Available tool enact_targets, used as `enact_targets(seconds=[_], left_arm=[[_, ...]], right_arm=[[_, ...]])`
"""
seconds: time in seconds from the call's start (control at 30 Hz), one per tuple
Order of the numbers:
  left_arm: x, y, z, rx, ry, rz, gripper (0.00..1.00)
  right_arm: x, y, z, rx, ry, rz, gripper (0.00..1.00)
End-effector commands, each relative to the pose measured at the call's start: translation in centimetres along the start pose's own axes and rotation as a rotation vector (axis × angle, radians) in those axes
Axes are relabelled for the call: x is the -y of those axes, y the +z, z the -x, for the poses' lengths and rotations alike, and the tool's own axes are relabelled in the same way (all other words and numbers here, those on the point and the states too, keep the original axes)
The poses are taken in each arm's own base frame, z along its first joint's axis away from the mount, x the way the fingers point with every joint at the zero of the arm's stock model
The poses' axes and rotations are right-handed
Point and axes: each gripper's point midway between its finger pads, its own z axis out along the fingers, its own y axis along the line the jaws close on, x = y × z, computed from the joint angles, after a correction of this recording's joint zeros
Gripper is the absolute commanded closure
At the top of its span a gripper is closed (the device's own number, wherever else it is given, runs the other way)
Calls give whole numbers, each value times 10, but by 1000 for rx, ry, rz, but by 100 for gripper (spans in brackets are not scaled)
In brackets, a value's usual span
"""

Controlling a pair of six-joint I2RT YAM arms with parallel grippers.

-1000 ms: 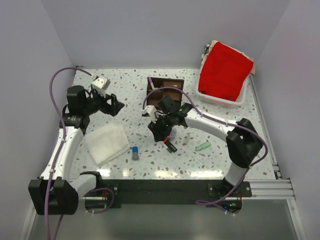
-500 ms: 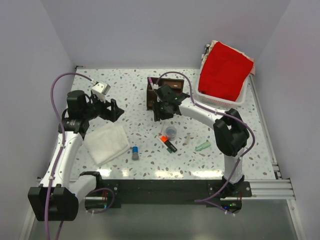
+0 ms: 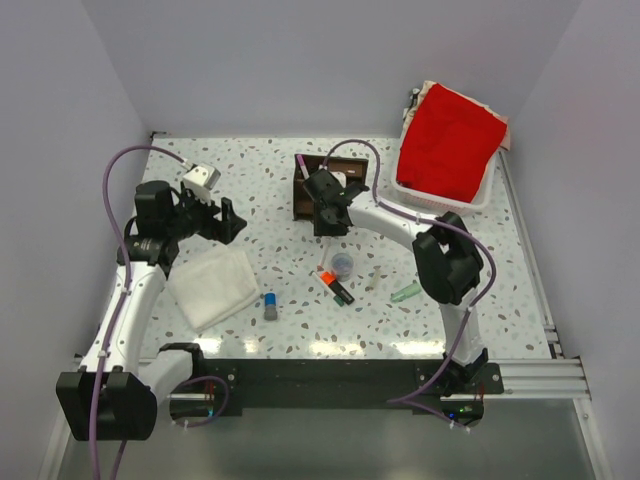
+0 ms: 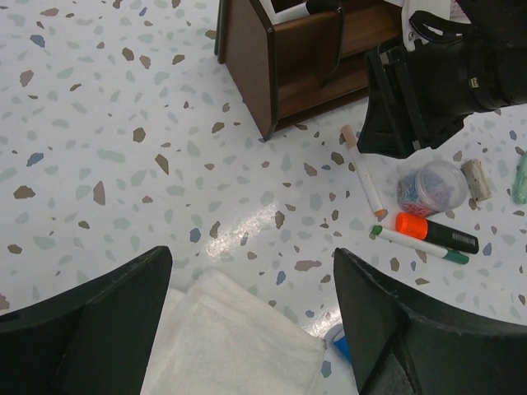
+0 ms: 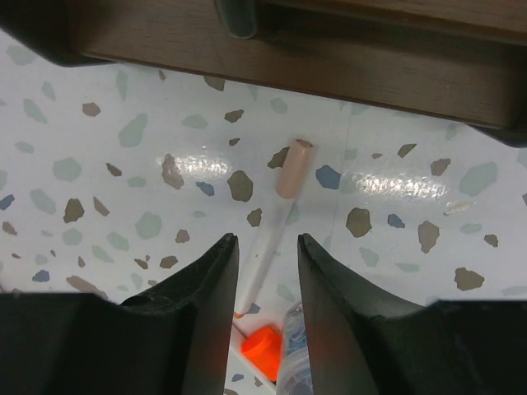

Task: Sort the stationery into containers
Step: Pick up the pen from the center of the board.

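The dark brown wooden organizer [image 3: 318, 178] stands at the back middle; it also shows in the left wrist view [image 4: 280, 62]. My right gripper [image 3: 326, 218] hovers just in front of it, jaws a little apart and empty, above a thin pale pen [image 5: 276, 216] with a peach cap lying on the table. Nearer lie the round bluish pot [image 3: 342, 264], the orange-and-black highlighter [image 3: 336, 285], a green-tipped pen [image 4: 420, 245], the mint-green piece [image 3: 405, 292] and the blue-capped grey stick [image 3: 270, 305]. My left gripper [image 3: 232, 220] is open and empty above the cloth's far edge.
A white folded cloth [image 3: 212, 288] lies at the left front. A white basket [image 3: 470, 205] with red cloth stands at the back right. A small white camera mount sits on the left arm's wrist. Walls close the table on three sides.
My right gripper has moved from over the loose items back to the organizer's front. The left arm has shifted only slightly.
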Motion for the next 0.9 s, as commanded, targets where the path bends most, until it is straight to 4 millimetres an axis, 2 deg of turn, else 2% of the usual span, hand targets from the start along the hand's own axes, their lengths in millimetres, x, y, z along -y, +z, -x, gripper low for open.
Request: enact_targets(seconds=[0.0, 0.27, 0.6, 0.8, 0.87], left_arm=[[-4, -2, 7, 21, 15, 13, 16], [-3, -1, -1, 10, 12, 8, 16], [-3, -1, -3, 3, 11, 4, 16], [-3, 2, -2, 7, 11, -8, 16], [-2, 3, -2, 10, 10, -12, 16]], right_arm=[[4, 1, -2, 9, 53, -56, 58], [-7, 15, -15, -11, 54, -57, 60], [-1, 29, -16, 18, 65, -121, 61], [7, 42, -30, 0, 50, -154, 71], [7, 44, -32, -1, 37, -153, 80]])
